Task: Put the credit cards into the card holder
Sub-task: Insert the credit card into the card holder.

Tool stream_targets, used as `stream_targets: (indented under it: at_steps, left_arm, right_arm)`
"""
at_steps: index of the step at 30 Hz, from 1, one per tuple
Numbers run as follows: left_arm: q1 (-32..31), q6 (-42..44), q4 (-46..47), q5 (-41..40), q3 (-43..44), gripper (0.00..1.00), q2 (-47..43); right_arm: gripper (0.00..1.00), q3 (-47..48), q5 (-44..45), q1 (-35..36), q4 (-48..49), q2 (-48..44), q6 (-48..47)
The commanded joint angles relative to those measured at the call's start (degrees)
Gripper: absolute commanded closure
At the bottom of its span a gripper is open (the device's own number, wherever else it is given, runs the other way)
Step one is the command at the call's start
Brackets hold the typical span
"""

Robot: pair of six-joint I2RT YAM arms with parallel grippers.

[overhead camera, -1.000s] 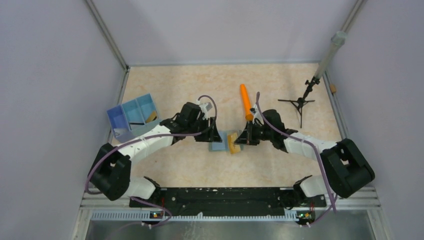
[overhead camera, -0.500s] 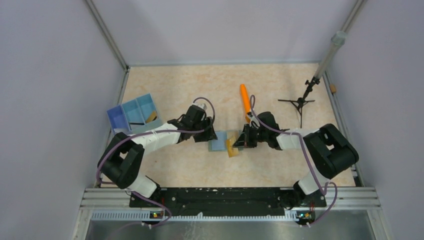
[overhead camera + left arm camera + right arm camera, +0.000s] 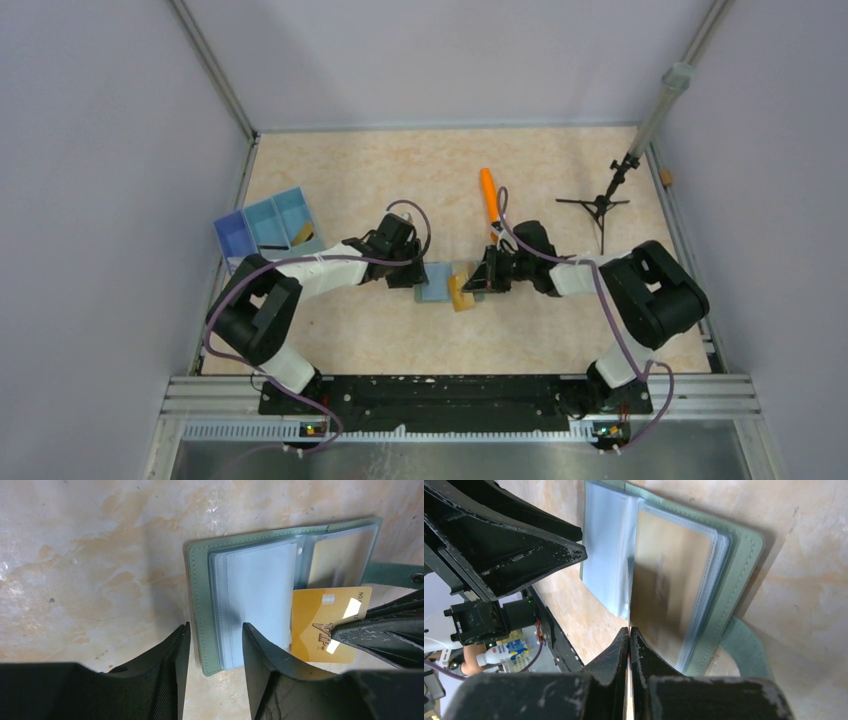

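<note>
The card holder (image 3: 250,587) lies open on the table, grey-green outside with pale blue sleeves (image 3: 436,284). One gold credit card (image 3: 336,562) sits inside a right-hand sleeve. Another gold credit card (image 3: 316,630) hangs over the holder's near right part, pinched at its edge by my right gripper (image 3: 629,629), which is shut on it. In the top view this card (image 3: 458,295) lies between both grippers. My left gripper (image 3: 214,632) is open, its fingers astride the holder's left near corner. A gap shows beside each finger.
A blue three-compartment tray (image 3: 265,228) stands at the left. An orange cylinder (image 3: 490,195) lies behind the right gripper (image 3: 478,282). A black tripod stand (image 3: 600,206) is at the back right. The holder's strap with its stud (image 3: 415,577) sticks out to the right.
The left arm has sunk lower and its gripper shifted slightly left, jaws narrowing. The right arm has also dropped lower, still holding the gold card at the holder.
</note>
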Motion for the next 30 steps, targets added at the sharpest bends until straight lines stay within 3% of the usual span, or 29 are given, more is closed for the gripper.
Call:
stream_targets:
  at_steps: [1,17,30]
  left_arm:
    - [-0.13,0.88,-0.06,-1.61,1.13,0.54,1.69]
    - [-0.07,1.21,-0.02,-1.02,1.06,0.62,2.72]
    - [-0.13,1.01,0.47,-0.05,0.45,0.67,2.63]
  right_arm:
    - [1.0,3.29,-0.82,-0.69,2.22,1.52,-0.27]
    - [1.0,5.77,-2.37,-0.7,4.53,6.22,1.12]
    - [1.0,6.21,1.43,-0.61,6.93,8.21,2.65]
